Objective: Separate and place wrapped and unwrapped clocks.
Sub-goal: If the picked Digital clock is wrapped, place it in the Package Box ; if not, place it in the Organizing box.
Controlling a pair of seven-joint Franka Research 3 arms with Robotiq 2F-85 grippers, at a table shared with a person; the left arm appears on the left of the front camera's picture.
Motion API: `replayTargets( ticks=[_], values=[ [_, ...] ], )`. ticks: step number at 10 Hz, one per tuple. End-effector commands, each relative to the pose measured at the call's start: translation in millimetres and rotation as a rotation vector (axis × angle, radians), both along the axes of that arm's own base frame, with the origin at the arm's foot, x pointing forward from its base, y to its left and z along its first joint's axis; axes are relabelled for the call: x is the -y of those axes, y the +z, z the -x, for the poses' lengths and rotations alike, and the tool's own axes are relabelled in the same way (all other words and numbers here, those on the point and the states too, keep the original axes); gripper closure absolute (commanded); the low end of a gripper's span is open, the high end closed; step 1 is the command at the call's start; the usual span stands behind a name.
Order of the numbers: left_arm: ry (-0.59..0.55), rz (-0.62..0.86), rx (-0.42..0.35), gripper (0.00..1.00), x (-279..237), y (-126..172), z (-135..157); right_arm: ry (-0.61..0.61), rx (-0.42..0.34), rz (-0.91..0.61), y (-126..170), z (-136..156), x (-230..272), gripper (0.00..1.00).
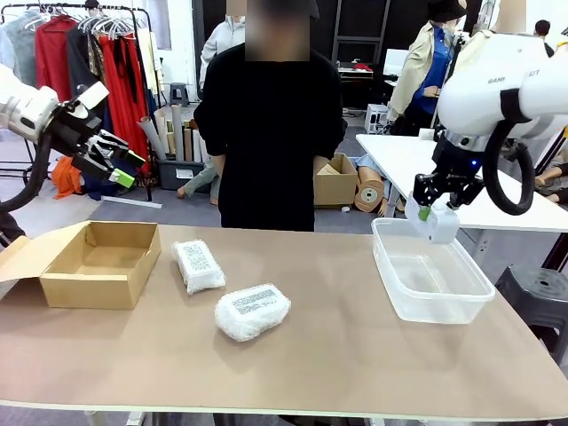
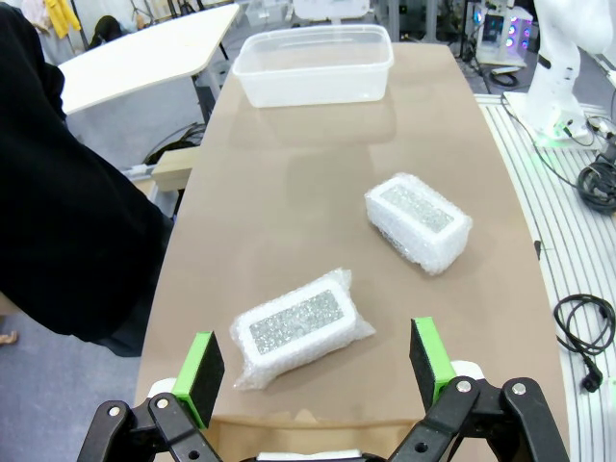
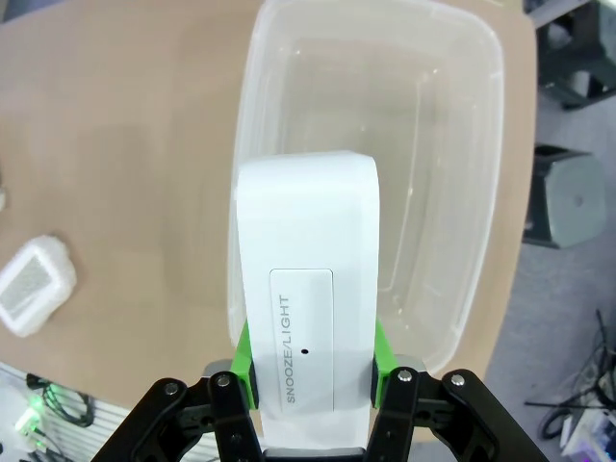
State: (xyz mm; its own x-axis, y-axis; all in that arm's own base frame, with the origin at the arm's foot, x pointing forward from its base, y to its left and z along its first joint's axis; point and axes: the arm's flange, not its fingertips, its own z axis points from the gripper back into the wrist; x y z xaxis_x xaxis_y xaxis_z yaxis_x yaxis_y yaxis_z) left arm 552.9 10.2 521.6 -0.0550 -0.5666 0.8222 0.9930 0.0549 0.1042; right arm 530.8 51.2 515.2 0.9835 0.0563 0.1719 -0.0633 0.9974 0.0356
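Note:
Two bubble-wrapped clocks lie on the brown table: one (image 1: 199,265) nearer the cardboard box and one (image 1: 252,311) closer to the front edge; the same pair shows in the left wrist view (image 2: 300,325) (image 2: 418,220). My right gripper (image 1: 435,216) is shut on the bare white unwrapped clock (image 3: 306,303), marked SNOOZE/LIGHT, and holds it above the near left end of the clear plastic tub (image 1: 444,302). High at the far left, over the box, my left gripper (image 1: 122,169) hangs open and holds nothing (image 2: 318,371).
An open tan cardboard box (image 1: 93,288) sits at the table's left end. A person in black (image 1: 266,124) stands at the far edge, hands out of sight. A white table (image 1: 417,164) stands behind the tub, a stool (image 1: 537,302) at right.

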Motion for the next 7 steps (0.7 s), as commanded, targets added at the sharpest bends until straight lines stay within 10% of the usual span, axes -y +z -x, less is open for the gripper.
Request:
replayTargets(
  ticks=[1, 7],
  values=[
    [-0.001, -0.004, 0.002, 0.0, -0.6, 1.4, 1.7, 0.02, 0.035, -0.002, -10.6, -3.9, 3.0, 1.0],
    [-0.001, -0.004, 0.002, 0.0, -0.6, 1.4, 1.7, -0.004, 0.007, 0.0, -14.5, -10.1, 3.7, 1.0]
  ],
)
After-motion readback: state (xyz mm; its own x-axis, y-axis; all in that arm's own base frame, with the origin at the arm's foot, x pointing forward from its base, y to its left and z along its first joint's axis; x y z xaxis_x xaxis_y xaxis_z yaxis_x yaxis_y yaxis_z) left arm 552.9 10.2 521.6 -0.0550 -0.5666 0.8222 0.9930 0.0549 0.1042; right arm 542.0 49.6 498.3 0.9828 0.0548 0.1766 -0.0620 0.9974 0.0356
